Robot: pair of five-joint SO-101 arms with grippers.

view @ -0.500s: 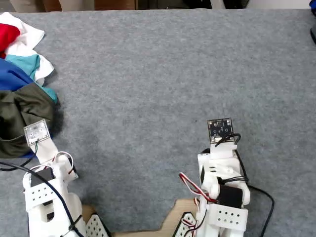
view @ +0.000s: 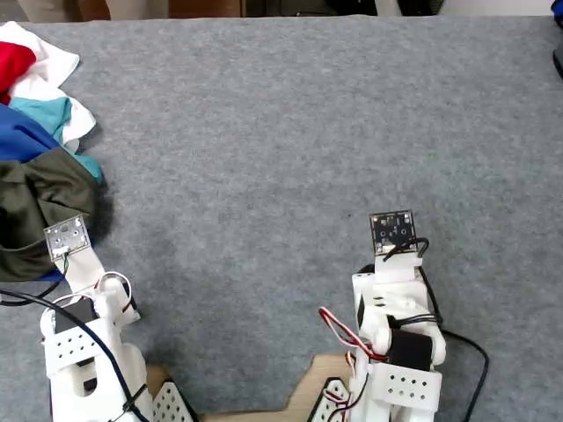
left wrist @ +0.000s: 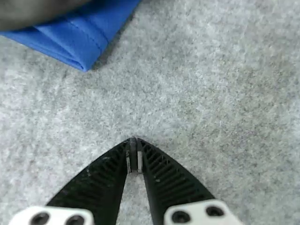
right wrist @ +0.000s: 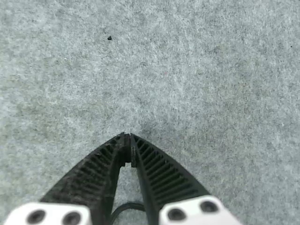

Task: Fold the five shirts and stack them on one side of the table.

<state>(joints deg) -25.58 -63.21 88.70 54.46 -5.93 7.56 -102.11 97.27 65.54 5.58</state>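
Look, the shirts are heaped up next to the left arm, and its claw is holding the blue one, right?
Not quite. The left gripper is shut on nothing. The blue shirt lies on the table, apart from the gripper's tips, as the left wrist view shows. The rest is right: the pile of shirts does sit next to the left arm.

table: matt felt (fuzzy) | shirts: soft cloth | left gripper: ribbed matt plastic

Evidently a robotics lab bench: grey felt tabletop, two white robot arms with exposed wiring on a plywood base.
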